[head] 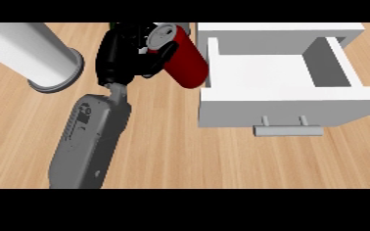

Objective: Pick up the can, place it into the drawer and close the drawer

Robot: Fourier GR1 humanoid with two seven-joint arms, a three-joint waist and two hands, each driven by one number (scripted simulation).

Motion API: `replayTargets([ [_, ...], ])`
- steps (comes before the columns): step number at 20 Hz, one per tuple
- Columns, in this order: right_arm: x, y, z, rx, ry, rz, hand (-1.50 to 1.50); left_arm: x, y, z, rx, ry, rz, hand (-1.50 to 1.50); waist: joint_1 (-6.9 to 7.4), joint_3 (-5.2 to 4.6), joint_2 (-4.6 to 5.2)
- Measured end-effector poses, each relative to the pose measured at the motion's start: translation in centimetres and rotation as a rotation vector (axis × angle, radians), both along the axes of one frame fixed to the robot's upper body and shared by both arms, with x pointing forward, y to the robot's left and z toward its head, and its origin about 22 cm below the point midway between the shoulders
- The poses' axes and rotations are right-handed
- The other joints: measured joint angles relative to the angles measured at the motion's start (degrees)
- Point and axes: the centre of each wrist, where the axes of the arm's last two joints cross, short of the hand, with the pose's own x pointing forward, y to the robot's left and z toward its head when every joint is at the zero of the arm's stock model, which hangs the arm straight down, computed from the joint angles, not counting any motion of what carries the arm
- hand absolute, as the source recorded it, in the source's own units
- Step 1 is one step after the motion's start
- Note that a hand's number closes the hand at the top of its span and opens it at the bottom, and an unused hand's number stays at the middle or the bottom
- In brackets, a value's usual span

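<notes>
A red can (186, 61) with a silver top hangs tilted, its top toward the far left, just left of the open drawer. My left hand (127, 54) is curled round it from the left, thumb across the can's upper part. The white drawer (271, 110) is pulled out toward me, its inside bare, with a grey handle (288, 129) on its front. The can's lower end lies close to the drawer's left wall (212, 58); I cannot tell if they touch. The right hand does not show.
A large white cylinder (39, 54) with a grey rim lies at the far left of the wooden counter (217, 161). The white cabinet top (274, 32) sits behind the drawer.
</notes>
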Motion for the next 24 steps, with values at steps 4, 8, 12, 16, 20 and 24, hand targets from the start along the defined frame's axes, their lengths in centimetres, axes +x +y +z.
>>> replayTargets([
  [4, 0.3, 0.1, -0.5, -0.005, -0.001, 0.004, -1.5, 0.6, -2.4, 1.9, 0.006, -0.004, -0.003, 1.5, -0.26, 0.01, 0.07],
  [8, 0.3, -0.4, -1.1, -0.002, -0.005, 0.01, -1.5, 1.7, -4.3, 3.8, 0.011, -0.006, -0.007, 1.5, -0.55, 0.0, 0.13],
  [12, 0.7, -0.1, -1.1, -0.008, -0.006, 0.015, -1.5, 2.6, -6.4, 5.2, 0.031, -0.009, -0.01, 1.5, -0.73, 0.01, 0.18],
  [16, 0.2, 0.0, -1.0, -0.003, -0.009, 0.019, -1.5, 2.8, -8.2, 6.2, 0.04, -0.011, -0.01, 1.5, -0.89, 0.02, 0.17],
  [20, 0.6, 0.1, -1.2, -0.003, -0.01, 0.023, -1.5, 3.6, -9.9, 7.1, 0.045, -0.006, -0.007, 1.5, -1.25, 0.02, 0.29],
  [24, 0.8, 0.4, -1.1, -0.001, -0.014, 0.026, -1.5, 4.3, -11.3, 7.7, 0.061, 0.001, -0.012, 1.5, -1.49, 0.01, 0.35],
])
